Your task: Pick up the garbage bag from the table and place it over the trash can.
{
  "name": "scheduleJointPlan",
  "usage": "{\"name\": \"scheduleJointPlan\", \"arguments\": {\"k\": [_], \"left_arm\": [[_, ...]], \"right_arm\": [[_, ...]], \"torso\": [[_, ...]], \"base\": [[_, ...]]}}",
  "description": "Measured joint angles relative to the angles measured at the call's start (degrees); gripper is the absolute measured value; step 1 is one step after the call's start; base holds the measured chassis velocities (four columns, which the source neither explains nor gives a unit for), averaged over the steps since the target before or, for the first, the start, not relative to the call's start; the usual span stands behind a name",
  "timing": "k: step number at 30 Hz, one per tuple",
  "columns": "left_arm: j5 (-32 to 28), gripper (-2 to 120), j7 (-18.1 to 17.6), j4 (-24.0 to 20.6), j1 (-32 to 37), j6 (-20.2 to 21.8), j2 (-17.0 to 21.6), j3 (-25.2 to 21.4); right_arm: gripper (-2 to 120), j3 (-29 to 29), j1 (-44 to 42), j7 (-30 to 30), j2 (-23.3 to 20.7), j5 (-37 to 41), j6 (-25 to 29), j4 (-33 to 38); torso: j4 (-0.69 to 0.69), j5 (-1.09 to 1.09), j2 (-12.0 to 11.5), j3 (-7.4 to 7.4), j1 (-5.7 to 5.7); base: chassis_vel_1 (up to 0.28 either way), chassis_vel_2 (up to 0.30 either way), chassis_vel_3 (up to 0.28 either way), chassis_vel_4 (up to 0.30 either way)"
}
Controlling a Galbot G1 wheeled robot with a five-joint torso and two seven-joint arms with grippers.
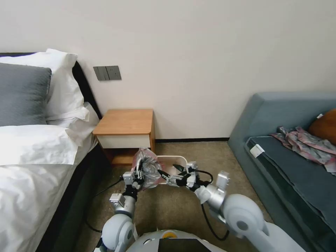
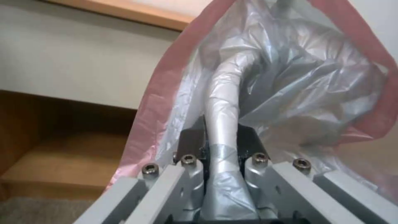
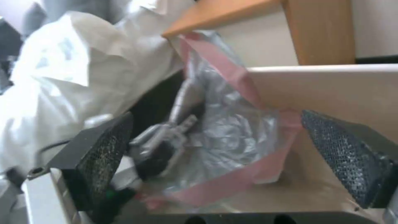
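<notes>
The table [image 1: 124, 122] stands by the bed [image 1: 35, 164]. In front of it the left gripper [image 1: 139, 171] is clamped on the bag [image 1: 148, 168], held at the can's [image 1: 175, 161] left rim. The right gripper [image 1: 169, 171] hangs spread wide over the can, beside the bag's pink edge. Bare carpet [image 1: 210, 154] lies rightward.

Garbage bag [image 1: 148, 169]: crinkled, translucent grey with pink rim, held open above the bin's left end.
Trash can [image 1: 175, 161]: cream-white, upright on carpet, just before the bench.
Bench [image 1: 125, 122]: wooden top, white drawer front.
</notes>
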Motion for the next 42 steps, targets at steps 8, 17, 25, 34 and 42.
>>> {"name": "scheduleJointPlan", "arguments": {"k": [8,17,25,34,42], "left_arm": [[2.42,6,1.35,-0.29,1.19,-2.01,-0.99,-0.04],[4.79,6,2.87,-0.01,1.54,-4.33,-1.91,-0.28],[5.20,6,3.11,0.00,1.57,-5.36,-2.14,-0.90],[5.00,6,3.11,0.00,1.28,-5.39,-2.43,-1.13],[4.95,6,3.11,-0.01,1.31,-5.39,-2.68,-1.06]], "right_arm": [[100,-6.64,6.06,8.57,3.27,0.72,-0.29,-4.48],[100,-10.44,10.03,19.30,5.73,8.15,-0.94,-6.64],[100,-11.37,13.25,25.60,7.47,19.35,-0.86,-7.38],[87,-12.19,14.78,27.13,8.47,21.34,-0.14,-9.06],[61,-13.05,15.70,26.93,9.61,20.87,0.40,-11.35]], "torso": [[0.00,0.00,0.00,0.00,0.00],[-0.01,0.00,0.00,0.00,0.00],[-0.01,0.00,0.00,0.00,0.00],[-0.01,0.00,0.00,0.00,0.00],[-0.01,0.00,0.00,0.00,0.00]], "base": [[0.000,0.000,0.000,0.000],[0.000,0.000,0.000,0.000],[0.000,0.000,0.000,0.000],[0.000,0.000,0.000,0.000],[0.000,0.000,0.000,0.000]]}}
